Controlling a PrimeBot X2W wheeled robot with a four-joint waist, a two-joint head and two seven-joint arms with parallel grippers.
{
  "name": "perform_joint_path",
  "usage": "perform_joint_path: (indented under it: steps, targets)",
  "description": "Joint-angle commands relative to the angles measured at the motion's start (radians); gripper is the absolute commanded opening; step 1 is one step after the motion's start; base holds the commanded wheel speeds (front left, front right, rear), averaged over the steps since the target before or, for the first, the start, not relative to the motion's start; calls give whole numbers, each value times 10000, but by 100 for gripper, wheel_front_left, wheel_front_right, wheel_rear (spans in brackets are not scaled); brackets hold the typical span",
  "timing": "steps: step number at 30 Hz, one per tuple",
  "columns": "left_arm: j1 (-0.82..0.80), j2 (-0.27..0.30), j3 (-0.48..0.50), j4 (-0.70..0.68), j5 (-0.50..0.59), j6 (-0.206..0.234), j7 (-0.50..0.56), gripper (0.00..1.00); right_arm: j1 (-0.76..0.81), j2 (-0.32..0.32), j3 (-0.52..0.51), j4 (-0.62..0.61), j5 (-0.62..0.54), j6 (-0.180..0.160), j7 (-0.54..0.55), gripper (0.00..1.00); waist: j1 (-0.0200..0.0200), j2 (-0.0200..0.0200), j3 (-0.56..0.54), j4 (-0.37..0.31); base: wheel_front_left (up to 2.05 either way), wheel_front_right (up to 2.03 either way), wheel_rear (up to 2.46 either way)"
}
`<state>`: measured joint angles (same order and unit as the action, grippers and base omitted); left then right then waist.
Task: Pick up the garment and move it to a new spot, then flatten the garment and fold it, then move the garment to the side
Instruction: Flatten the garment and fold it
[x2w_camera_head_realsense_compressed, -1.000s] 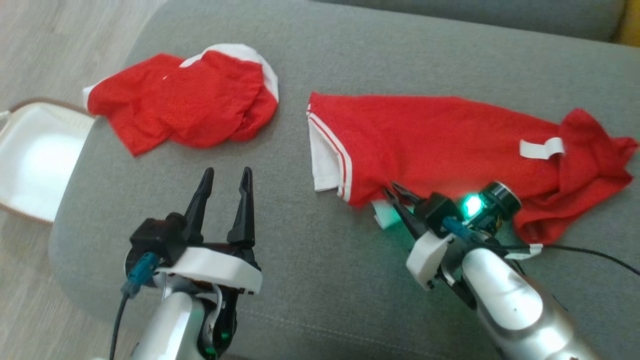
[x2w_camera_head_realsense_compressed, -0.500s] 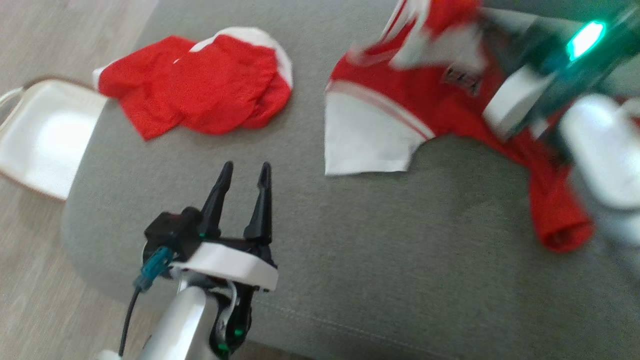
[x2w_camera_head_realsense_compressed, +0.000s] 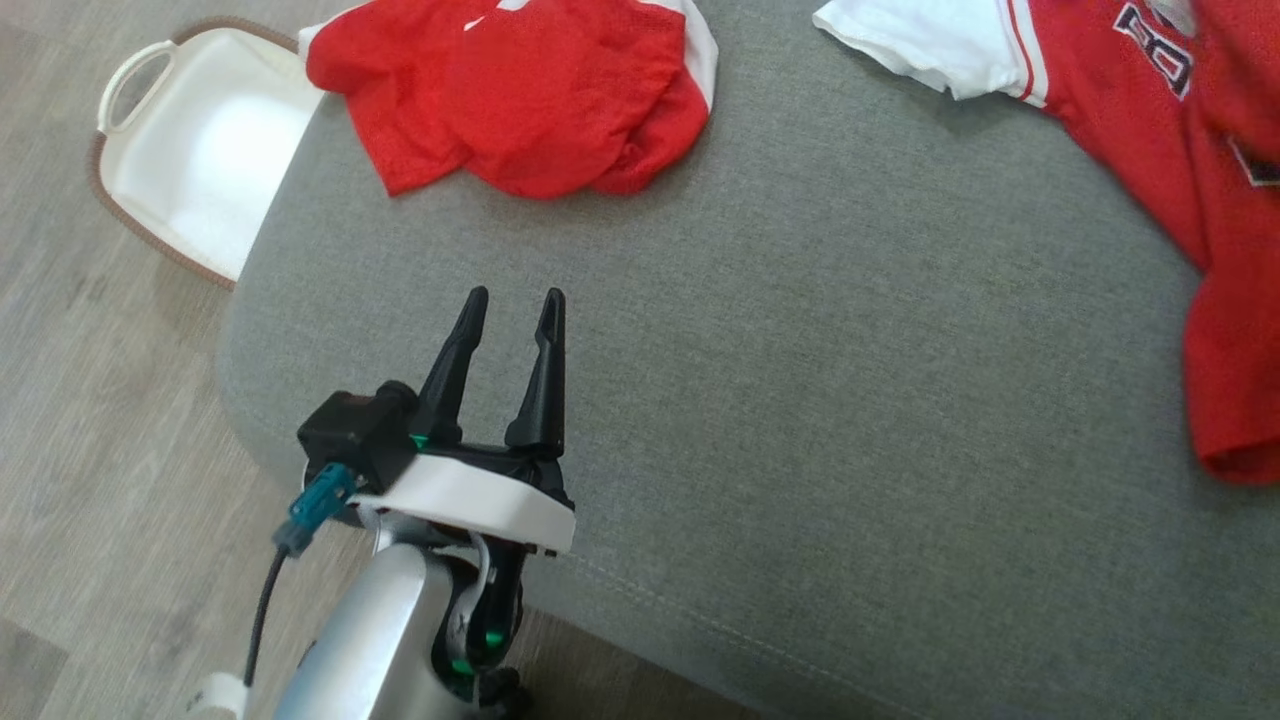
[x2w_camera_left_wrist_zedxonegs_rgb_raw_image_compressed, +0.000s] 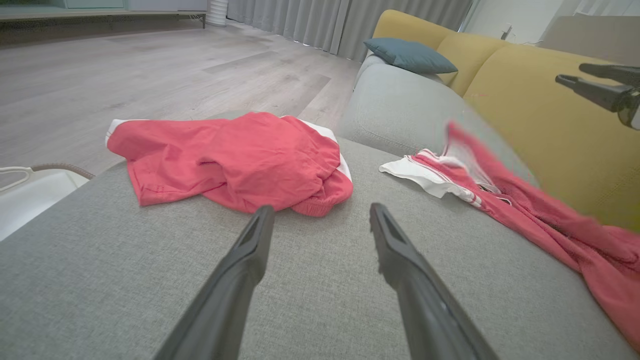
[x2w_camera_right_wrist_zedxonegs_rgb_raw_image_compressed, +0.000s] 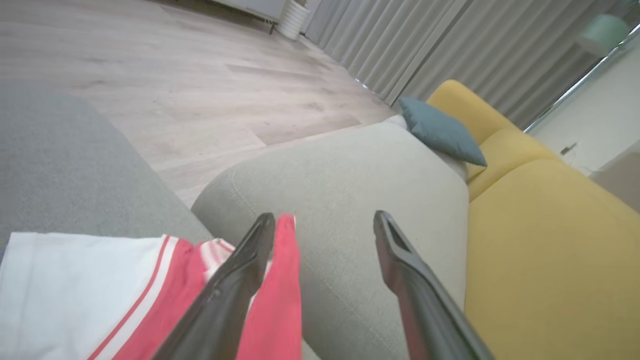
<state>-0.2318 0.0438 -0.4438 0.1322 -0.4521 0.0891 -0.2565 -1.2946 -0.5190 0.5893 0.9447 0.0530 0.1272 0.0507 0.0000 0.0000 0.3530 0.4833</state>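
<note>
The jersey (x2w_camera_head_realsense_compressed: 1130, 120) has been moved away from the near edge of the cushion (x2w_camera_head_realsense_compressed: 800, 400), where it was pinched a second ago by the right gripper (x2w_camera_right_wrist_zedxonegs_rgb_raw_image_compressed: 325, 216). That pinch has since been released. The head view has also shifted, so part of the change is camera motion.

**Right gripper.** The fingers are spread wide in the right wrist view. A blurred red strip of jersey (x2w_camera_right_wrist_zedxonegs_rgb_raw_image_compressed: 150, 280) is seen against the inner face of its left finger, and nothing is clamped between the two. The white sleeve with red stripes is spread below and to the left of that finger. In the left wrist view the gripper (x2w_camera_left_wrist_zedxonegs_rgb_raw_image_compressed: 572, 72) is seen raised above the jersey (x2w_camera_left_wrist_zedxonegs_rgb_raw_image_compressed: 550, 220), clear of the cloth.

**Left gripper.** The left gripper (x2w_camera_head_realsense_compressed: 515, 295) is held spread and empty over bare cushion. The jersey is located well to its right and ahead, draped along the cushion. A red bundle (x2w_camera_head_realsense_compressed: 520, 100) is located just ahead of the fingertips, slightly to the left, and is not touched. A white basket (x2w_camera_head_realsense_compressed: 190, 160) is set on the floor beyond the cushion's edge, ahead and to the left of this gripper.

**Background.** A yellow sofa (x2w_camera_right_wrist_zedxonegs_rgb_raw_image_compressed: 550, 250) and a blue pillow (x2w_camera_right_wrist_zedxonegs_rgb_raw_image_compressed: 440, 132) are seen beyond the right gripper.
</note>
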Motion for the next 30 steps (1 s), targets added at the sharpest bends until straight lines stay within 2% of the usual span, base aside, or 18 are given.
perform_joint_path:
  steps: [1,5,11,17,23,30]
  targets:
    - [-404,64,359,-327,11,56,-53,100,-120,385,198,132,11,35,-269,100,0,0,-54,-184,0,0,0]
    - [-443,64,474,-297,111,21,-53,100,-103,685,194,646,54,35,-683,100,0,0,-200,-521,0,0,0]
    - [-523,64,808,-248,419,-70,-53,100,201,1470,-260,1260,266,35,-1829,100,0,0,-663,-1409,0,0,0]
    - [-446,64,1229,-221,740,-193,-53,100,1208,2288,-880,1287,704,35,-2872,100,0,0,-1429,-2331,0,0,0]
    - [-209,64,1642,-224,1048,-298,-53,100,2809,3082,-1591,235,1109,35,-3108,100,0,0,-2260,-3292,0,0,0]
    - [157,64,1863,-187,1240,-369,-53,100,5643,3807,-2849,-2577,758,35,-3122,100,0,0,-2979,-4046,0,0,0]
